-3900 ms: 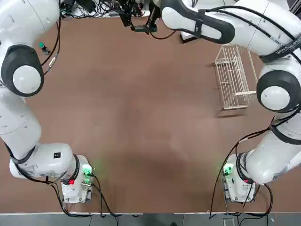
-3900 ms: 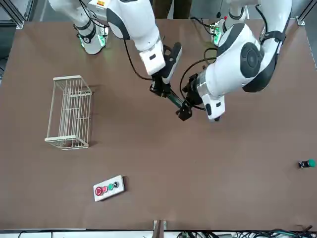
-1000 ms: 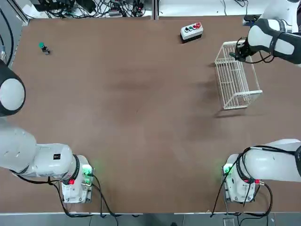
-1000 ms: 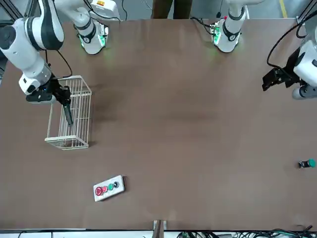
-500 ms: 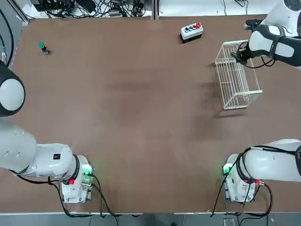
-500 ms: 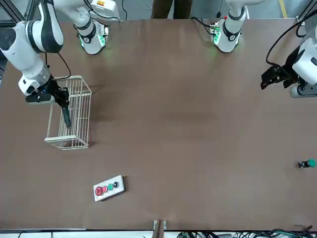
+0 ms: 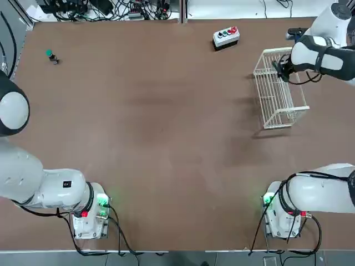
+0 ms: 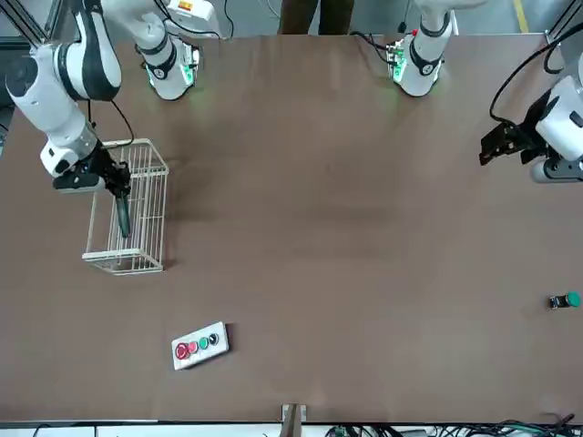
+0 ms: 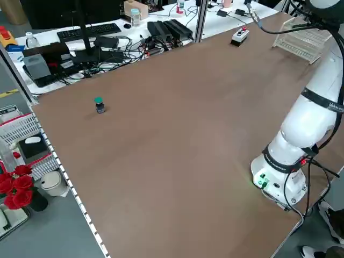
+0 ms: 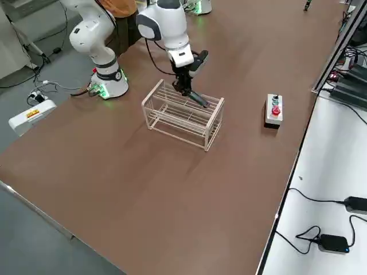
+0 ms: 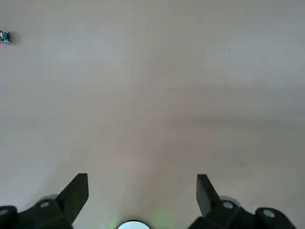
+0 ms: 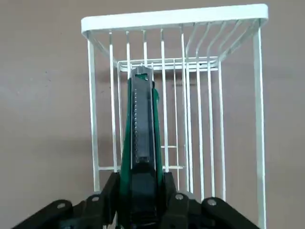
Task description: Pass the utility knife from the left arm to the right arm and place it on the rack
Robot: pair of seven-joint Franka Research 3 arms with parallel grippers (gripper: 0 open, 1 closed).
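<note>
Utility knife now clamped in the right gripper, angled down over the wire rack, tip lower inside the basket than half a second back. Handoff clearly done (a few seconds ago both arms met mid-table). Left gripper spread wide and empty, parked off at the table's side. Probably just lowering and letting go left.

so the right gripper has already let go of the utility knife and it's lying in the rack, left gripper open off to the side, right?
Not quite: the right gripper is shut on the utility knife, holding it over the rack, as the right wrist view shows. The left gripper is open, off to the side.
</note>
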